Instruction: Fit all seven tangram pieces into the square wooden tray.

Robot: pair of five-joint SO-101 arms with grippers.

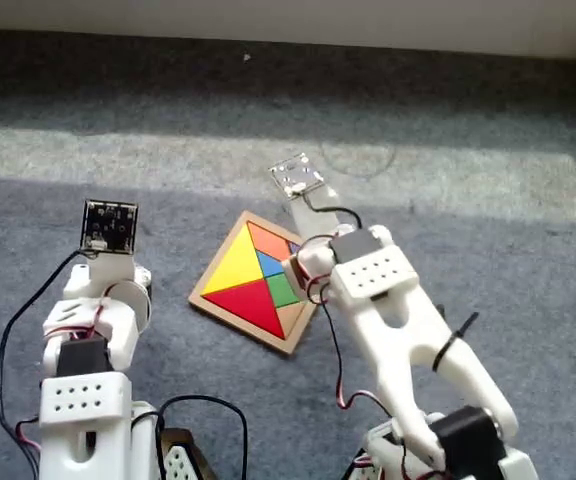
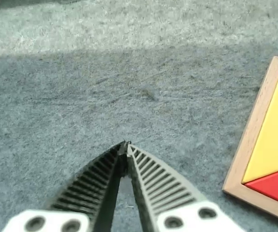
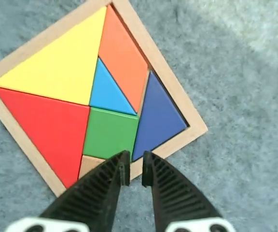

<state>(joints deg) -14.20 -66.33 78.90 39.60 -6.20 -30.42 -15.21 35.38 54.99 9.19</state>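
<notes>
The left gripper (image 2: pixel 125 146), fingers pressed together, hovers over grey carpet (image 2: pixel 81 72) near the square wooden tray (image 1: pixel 240 324), which holds a yellow triangle (image 3: pixel 57 67), red triangle (image 3: pixel 47 125) and green square (image 3: pixel 111 133) among others. The right gripper (image 3: pixel 134 166), slightly parted, hangs above the tray's edge

The right arm (image 1: pixel 393 305) leans over the wooden tray (image 1: pixel 238 325) on carpet (image 1: pixel 528 280).

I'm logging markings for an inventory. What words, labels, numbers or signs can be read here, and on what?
None can be read. The wooden tray and its coloured tangram pieces carry no print. Any marking on the black wrist camera module is too small to read.
</notes>
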